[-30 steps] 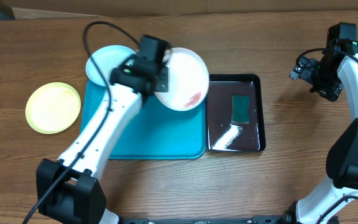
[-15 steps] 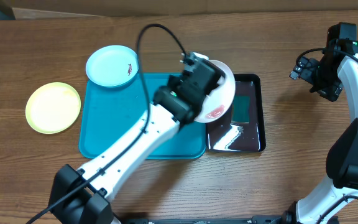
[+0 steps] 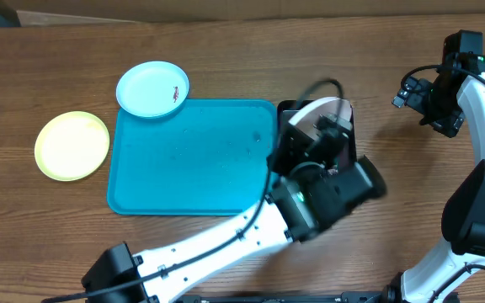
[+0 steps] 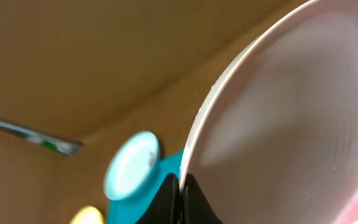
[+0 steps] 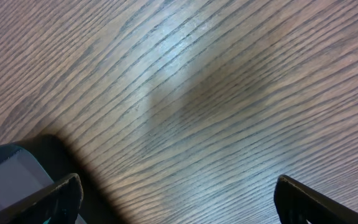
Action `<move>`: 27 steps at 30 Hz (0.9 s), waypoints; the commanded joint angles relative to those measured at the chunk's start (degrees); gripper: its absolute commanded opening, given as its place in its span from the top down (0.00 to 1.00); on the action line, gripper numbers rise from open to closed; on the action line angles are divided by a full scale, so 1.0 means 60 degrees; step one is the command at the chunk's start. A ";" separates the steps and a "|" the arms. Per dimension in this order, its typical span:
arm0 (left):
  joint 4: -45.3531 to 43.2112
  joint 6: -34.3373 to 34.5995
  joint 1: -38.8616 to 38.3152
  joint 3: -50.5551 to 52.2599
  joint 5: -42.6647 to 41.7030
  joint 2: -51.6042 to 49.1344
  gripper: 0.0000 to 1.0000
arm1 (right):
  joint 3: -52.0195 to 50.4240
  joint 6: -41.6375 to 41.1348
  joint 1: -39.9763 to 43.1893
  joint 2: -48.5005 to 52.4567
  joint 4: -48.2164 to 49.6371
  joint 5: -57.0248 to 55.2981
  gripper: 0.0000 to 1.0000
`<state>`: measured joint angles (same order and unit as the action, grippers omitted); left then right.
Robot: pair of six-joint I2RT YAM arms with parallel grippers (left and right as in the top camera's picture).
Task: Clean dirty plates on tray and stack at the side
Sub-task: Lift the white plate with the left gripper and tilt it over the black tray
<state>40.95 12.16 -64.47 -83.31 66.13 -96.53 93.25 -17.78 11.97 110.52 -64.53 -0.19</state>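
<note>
**Left end effector**: shut on the rim of the white plate, which it carries tilted on edge. The overhead view places the pair above the black tray, which the arm largely hides. A faint pink tinge shows at the lower edge of the plate face, so this plate is judged still dirty.

**To that end effector's left:** the turquoise tray lies just beside it, with its floor bare. The blue-rimmed plate sits at the tray's far left corner, overlapping the rim, and carries a small reddish mark. Farther left, off the tray and on the desk, rests the yellow-green plate, with no stain visible.

**Right end effector**: fully spread, holding nothing, and well apart to the right over bare wood.

**Progress:** one plate appears finished and set aside, one is in hand for cleaning, and one is untouched. No stack exists yet.
</note>
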 commanded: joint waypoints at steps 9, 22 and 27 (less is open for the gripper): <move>-0.0703 -0.0812 -0.0823 -0.0288 0.2761 0.0342 0.96 | 0.0095 -0.0007 0.0018 -0.0095 0.0029 0.0047 0.00; -0.0346 0.0386 -0.0481 -0.0266 -0.0317 0.0342 0.96 | 0.0095 -0.0007 0.0018 -0.0095 0.0029 0.0047 0.00; -0.0040 0.1840 0.0310 0.0073 -0.1683 0.0339 0.96 | 0.0095 -0.0007 0.0018 -0.0095 0.0029 0.0047 0.00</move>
<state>40.29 15.16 -65.30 -83.40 63.09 -96.12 93.25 -17.78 11.97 110.52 -64.51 -0.19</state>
